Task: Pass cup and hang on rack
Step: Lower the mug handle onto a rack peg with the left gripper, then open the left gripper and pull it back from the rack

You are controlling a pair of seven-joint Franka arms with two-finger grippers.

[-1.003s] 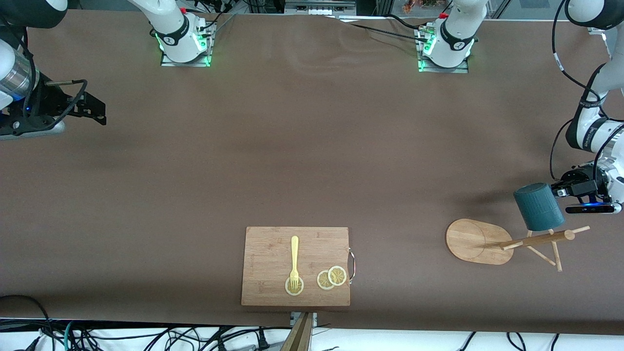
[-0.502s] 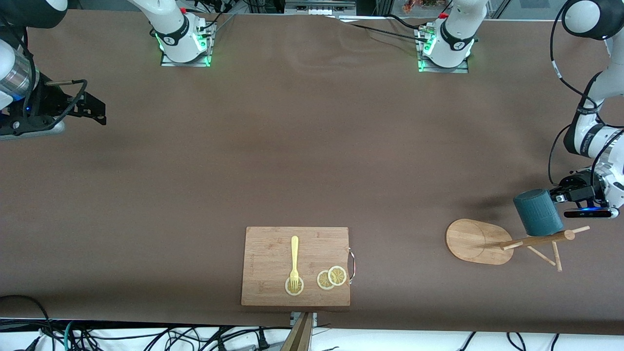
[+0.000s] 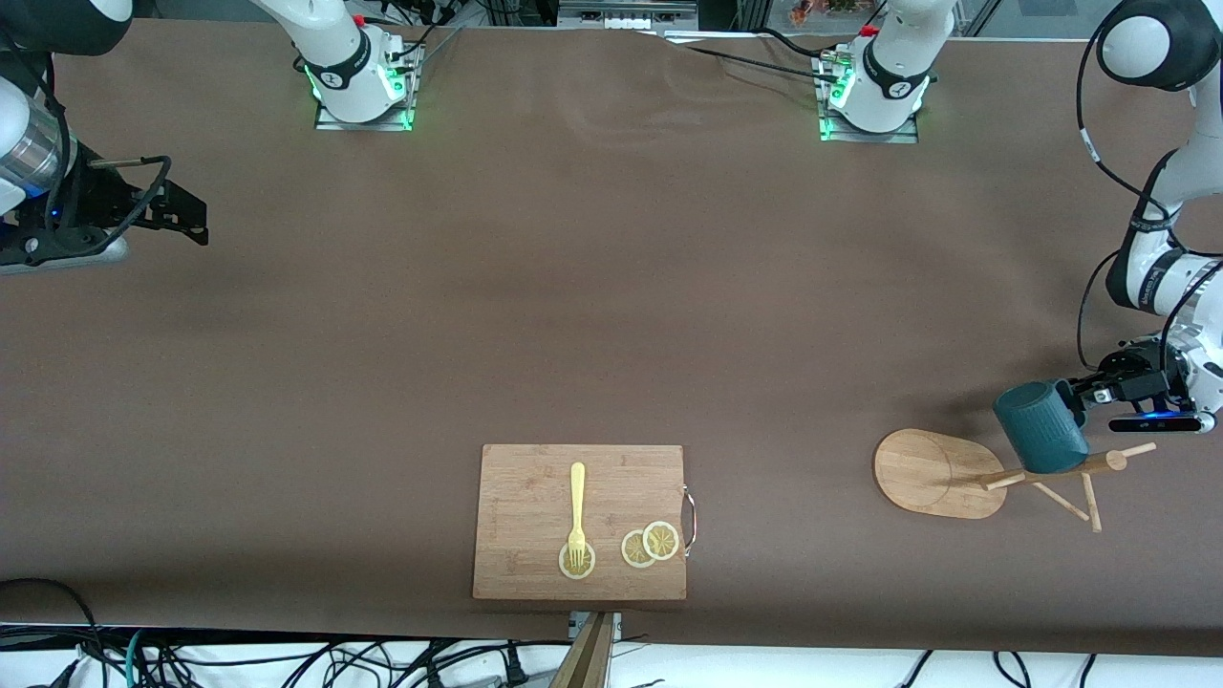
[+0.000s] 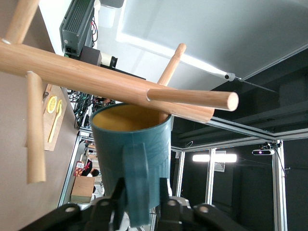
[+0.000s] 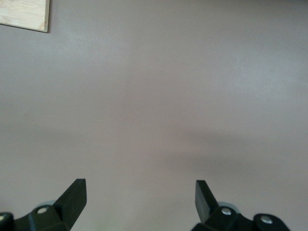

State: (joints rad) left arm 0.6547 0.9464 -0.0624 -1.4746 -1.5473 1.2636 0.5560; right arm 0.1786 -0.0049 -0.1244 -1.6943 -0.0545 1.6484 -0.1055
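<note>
Ribbed teal cup against the wooden dowel rack.

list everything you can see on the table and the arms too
ribbed dark teal cup: one, yellowish inside, at the light wooden rack, a peg reaching into its mouth
light wooden mug rack: one, oval base, pole and thin pegs, toward the left arm's end of the table
rectangular wooden cutting board: one, light brown, at the table edge nearest the front camera
yellow fork: one, on the board, tines on a lemon slice
lemon slices: three, yellow, on the board
left gripper: fingers on either side of the cup's handle, beside the rack
right gripper: open, waiting over bare table at the right arm's end
</note>
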